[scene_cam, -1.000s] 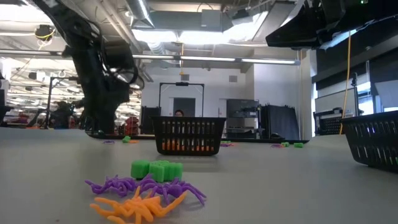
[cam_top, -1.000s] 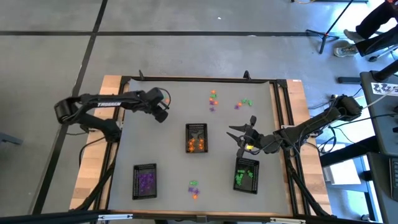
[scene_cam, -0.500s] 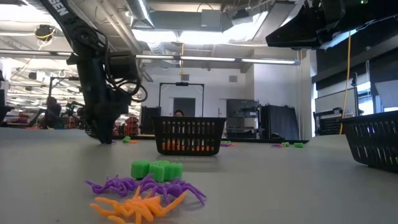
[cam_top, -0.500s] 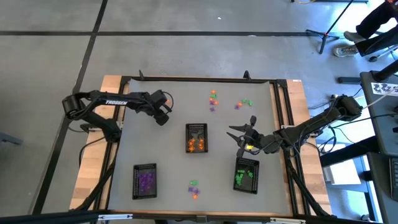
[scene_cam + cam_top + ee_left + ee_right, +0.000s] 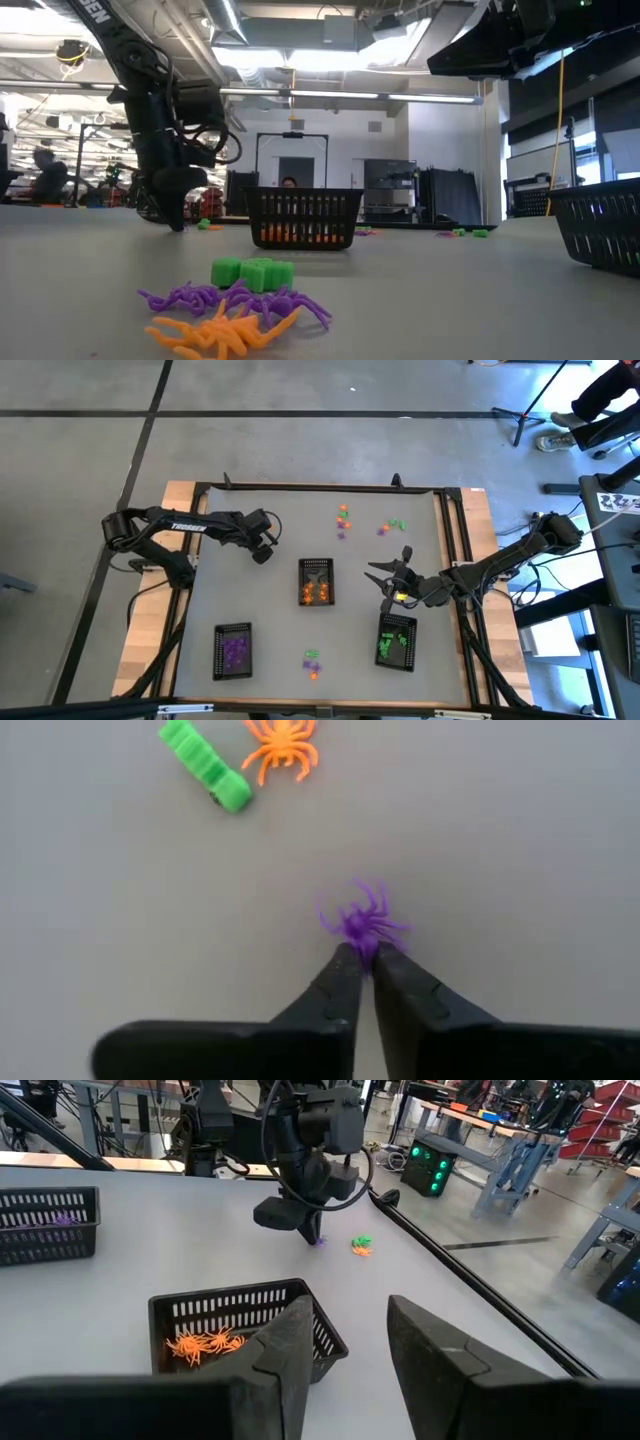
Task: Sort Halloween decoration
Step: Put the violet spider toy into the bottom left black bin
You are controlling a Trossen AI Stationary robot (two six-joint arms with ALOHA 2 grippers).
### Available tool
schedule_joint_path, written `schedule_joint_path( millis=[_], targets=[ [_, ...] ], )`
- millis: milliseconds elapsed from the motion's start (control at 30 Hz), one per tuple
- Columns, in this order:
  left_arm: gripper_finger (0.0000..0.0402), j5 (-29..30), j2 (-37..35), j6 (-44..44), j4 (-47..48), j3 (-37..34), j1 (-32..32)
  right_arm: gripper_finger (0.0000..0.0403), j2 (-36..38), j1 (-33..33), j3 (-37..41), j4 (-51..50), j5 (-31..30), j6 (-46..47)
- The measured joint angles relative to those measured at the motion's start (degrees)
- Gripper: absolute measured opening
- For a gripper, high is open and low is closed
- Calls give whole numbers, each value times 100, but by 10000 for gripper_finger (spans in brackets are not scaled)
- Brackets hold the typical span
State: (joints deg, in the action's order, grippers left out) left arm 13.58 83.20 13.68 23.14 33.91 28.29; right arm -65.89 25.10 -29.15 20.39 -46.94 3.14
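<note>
A purple spider trinket (image 5: 362, 920) lies on the grey table toward its far left, and my left gripper (image 5: 365, 958) (image 5: 265, 552) is shut on it, pointing steeply down. A green piece (image 5: 205, 765) and an orange spider (image 5: 283, 745) lie loose just beyond it. More trinkets lie at the far middle (image 5: 343, 520) (image 5: 393, 526) and at the near edge (image 5: 235, 305). My right gripper (image 5: 390, 575) (image 5: 345, 1342) hangs open above the table, right of centre, with nothing between its fingers. My left gripper pinches the purple spider's body (image 5: 362, 938) between its two fingertips. The fingers come from above, slanting down. The spider is at table level, its legs spread out beyond the tips.
Three black mesh trays stand on the table: one with orange pieces at the centre (image 5: 316, 582), one with purple pieces at the near left (image 5: 233, 651), one with green pieces at the near right (image 5: 397, 642). Open table lies between them. People show in the room behind.
My left gripper has sunk toward the table and shifted slightly toward the near edge, with the arm's elbow swinging a little. My right arm has kept still.
</note>
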Motion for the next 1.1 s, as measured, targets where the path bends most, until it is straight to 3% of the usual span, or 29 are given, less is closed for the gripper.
schedule_joint_path(
  millis=[267, 567, 767, 967, 1100],
  targets=[
    [0, 459, -80, -31, 1069, 762, -713, 129, 1, 0, 0, 1, -2, 96],
    [0, 620, -495, 928, 3317, 2126, -2393, 129, 0, 0, -2, 1, 2, 96],
    [0, -114, -529, 2494, 4267, 2359, -4048, 129, 0, 0, -4, 2, 31, 98],
    [0, -1202, -527, 4753, 4056, 2325, -5923, 129, 0, 0, -4, 23, 50, 105],
    [0, -1424, -527, 6242, 3884, 2325, -7008, 129, 0, 0, -4, 205, 50, 93]
  ],
)
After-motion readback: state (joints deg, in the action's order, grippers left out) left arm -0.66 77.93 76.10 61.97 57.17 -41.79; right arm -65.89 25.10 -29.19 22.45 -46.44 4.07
